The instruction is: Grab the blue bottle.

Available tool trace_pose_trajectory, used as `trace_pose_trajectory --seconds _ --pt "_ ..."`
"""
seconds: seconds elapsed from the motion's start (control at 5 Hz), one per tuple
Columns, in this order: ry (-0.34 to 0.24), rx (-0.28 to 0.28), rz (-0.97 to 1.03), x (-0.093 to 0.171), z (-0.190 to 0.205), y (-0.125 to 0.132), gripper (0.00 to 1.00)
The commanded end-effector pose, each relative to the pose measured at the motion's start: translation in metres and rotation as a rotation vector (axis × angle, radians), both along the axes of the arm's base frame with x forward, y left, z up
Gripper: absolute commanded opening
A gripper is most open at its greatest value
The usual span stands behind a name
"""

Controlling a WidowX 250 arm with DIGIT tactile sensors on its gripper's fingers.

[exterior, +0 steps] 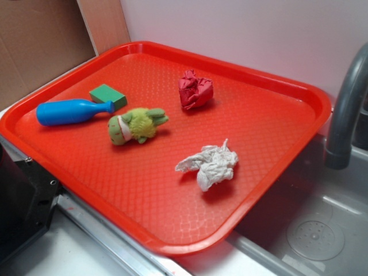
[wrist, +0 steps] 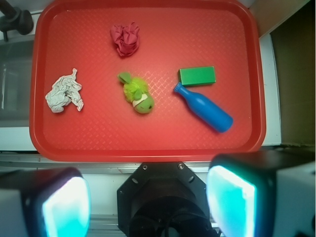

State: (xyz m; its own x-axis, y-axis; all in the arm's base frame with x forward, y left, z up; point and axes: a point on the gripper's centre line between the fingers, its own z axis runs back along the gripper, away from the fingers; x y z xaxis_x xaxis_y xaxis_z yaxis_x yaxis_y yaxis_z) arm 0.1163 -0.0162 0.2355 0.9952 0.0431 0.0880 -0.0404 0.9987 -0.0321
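Observation:
The blue bottle (exterior: 72,111) lies on its side at the left end of the red tray (exterior: 276,172), its cap touching the green block (exterior: 108,96). In the wrist view the blue bottle (wrist: 203,107) lies slanted at the right of the tray (wrist: 148,143), its neck toward the block (wrist: 197,76). My gripper (wrist: 148,202) is high above the tray's near edge, open, with nothing between its teal pads (wrist: 231,200). It does not show in the exterior view.
A green plush toy (exterior: 135,125) lies mid-tray, right of the bottle's cap. A red crumpled wad (exterior: 195,89) sits at the back and a white crumpled wad (exterior: 210,165) toward the front. A grey faucet (exterior: 348,109) and sink (exterior: 316,230) are right of the tray. Cardboard (exterior: 40,40) stands at the left.

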Motion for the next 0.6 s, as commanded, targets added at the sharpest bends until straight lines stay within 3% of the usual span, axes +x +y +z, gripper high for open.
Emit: trace_pose_trajectory --seconds 0.0,0.2,0.4 --pt "0.0 0.0 0.0 0.0 0.0 0.0 1.0" --pt "-0.036 0.017 -0.058 0.006 -0.009 0.01 1.0" --pt "-0.072 0.07 -0.136 0.011 -0.019 0.021 1.0"
